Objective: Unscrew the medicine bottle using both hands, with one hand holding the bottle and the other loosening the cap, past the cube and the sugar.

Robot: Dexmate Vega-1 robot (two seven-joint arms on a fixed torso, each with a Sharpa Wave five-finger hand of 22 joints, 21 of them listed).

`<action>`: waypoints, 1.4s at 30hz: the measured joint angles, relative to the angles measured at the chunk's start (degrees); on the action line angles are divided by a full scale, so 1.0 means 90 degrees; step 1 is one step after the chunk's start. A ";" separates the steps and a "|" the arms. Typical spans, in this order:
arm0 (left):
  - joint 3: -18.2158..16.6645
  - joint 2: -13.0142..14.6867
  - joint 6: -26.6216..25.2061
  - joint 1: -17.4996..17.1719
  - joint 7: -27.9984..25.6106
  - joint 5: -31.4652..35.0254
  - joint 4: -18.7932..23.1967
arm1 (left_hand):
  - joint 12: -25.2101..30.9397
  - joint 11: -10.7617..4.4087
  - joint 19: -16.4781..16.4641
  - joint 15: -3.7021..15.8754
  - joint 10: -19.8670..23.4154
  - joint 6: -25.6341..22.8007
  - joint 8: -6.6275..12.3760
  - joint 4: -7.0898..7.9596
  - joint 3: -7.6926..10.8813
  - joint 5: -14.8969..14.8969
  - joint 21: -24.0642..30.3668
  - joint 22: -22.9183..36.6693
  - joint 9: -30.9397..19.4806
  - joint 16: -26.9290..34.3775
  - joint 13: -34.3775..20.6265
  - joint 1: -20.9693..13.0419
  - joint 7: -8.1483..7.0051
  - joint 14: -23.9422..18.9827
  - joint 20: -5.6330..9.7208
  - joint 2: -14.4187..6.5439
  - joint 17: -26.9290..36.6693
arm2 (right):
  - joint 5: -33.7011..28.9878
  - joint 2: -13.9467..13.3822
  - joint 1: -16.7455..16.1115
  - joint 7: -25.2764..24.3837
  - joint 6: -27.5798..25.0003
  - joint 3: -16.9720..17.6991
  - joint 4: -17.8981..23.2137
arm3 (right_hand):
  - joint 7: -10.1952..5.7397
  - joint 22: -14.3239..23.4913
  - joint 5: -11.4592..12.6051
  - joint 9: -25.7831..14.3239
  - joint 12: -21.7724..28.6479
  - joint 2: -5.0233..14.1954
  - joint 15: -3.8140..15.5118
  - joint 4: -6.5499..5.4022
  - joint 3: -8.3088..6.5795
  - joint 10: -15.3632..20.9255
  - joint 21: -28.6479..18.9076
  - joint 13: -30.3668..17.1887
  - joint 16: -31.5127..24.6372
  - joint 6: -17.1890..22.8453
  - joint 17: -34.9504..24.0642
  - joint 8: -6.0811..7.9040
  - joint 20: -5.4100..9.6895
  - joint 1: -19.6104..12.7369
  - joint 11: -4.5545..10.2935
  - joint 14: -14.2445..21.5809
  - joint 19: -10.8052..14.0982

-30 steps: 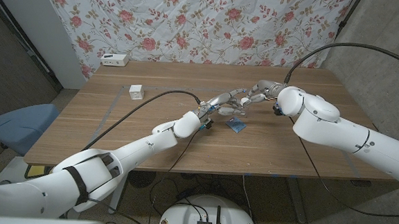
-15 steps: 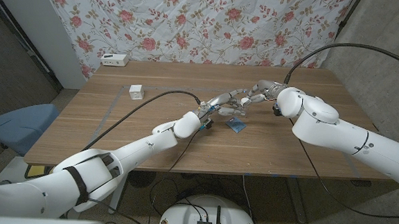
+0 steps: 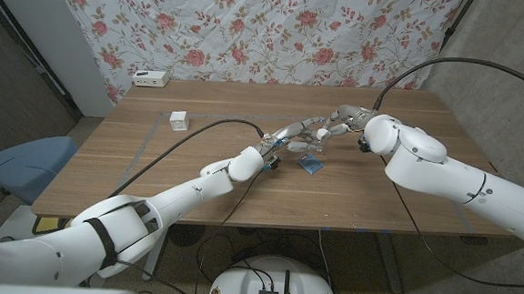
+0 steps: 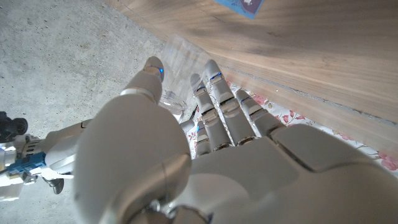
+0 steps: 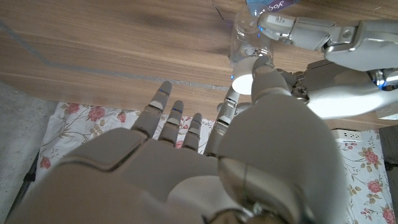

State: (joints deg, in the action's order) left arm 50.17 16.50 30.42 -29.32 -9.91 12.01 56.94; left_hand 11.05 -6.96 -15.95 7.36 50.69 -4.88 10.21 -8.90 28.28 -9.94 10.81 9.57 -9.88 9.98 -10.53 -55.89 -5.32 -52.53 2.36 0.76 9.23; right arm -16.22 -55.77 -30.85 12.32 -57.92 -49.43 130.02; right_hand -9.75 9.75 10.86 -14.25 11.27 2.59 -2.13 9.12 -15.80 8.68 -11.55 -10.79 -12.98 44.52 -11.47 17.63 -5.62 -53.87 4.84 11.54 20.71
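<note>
**A:** Starting nearest the robot, what is showing?

**B:** The left arm is reaching in from the lower left across the wooden table (image 3: 151, 172); the right arm is coming in from the lower right; a small blue sugar packet (image 3: 311, 165) is lying flat on the wood just below where the two hands are meeting.

**A:** And the bottle?

**B:** A clear medicine bottle (image 5: 244, 38) is sitting between the hands, above mid-table; the left hand (image 3: 292, 138) is wrapping its fingers around the body, clamped on it; in the right wrist view the right hand (image 3: 338, 120) is setting its thumb and a finger against the cap (image 5: 244, 83), its other fingers spread apart.

**A:** Which step is this?

**B:** Judging by the pose, the loosening itself is under way: one hand is bracing, the other is gripping the cap; whether the cap is already turning free, I cannot tell. Next the right hand likely needs to twist and re-grip while the left is keeping the bottle from spinning.

**A:** Farther back?

**B:** A small white cube (image 3: 179, 120) is sitting well to the left; a white power strip (image 3: 150, 77) is lying at the far edge, before a floral cloth (image 3: 269, 29).

**A:** Any change from a second ago?

**B:** Almost none; both hands are staying locked in place on the bottle.
</note>
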 measured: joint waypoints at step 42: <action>-0.0036 0.0101 -0.0187 -0.0176 -0.0025 0.0041 0.0339 | -0.0022 0.0035 0.0000 0.0000 0.0035 -0.0059 0.0000 0.0007 0.0007 -0.0005 0.0000 0.0000 0.0000 0.0000 0.0001 0.0059 -0.0059 0.0000 0.0000 -0.0057 -0.0008 | 0.0951 -0.0227 -0.0598 -0.0300 0.0715 0.0875 0.0096 | -0.0380 0.0000 0.0057 0.0185 -0.0030 0.0654 0.0237 0.0136 -0.0566 -0.0056 0.0061 0.0015 0.0078 0.0203 -0.0001 -0.0149 0.0075 -0.1024 0.0351 -0.0150 -0.0130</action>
State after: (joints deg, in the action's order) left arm 49.85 17.41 28.73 -30.91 -10.13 12.38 59.99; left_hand 10.86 -6.65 -15.95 7.35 51.01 -5.42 10.21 -8.83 28.35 -9.99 10.81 9.57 -9.88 9.98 -10.52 -55.36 -5.84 -52.53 2.36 0.24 9.16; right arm -7.66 -57.81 -36.24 9.62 -51.48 -41.55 130.88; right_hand -13.18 9.76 11.37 -12.58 10.99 8.48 0.01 10.34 -20.89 8.18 -11.00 -10.66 -12.28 46.34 -11.47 16.29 -4.95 -63.09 8.00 10.19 19.54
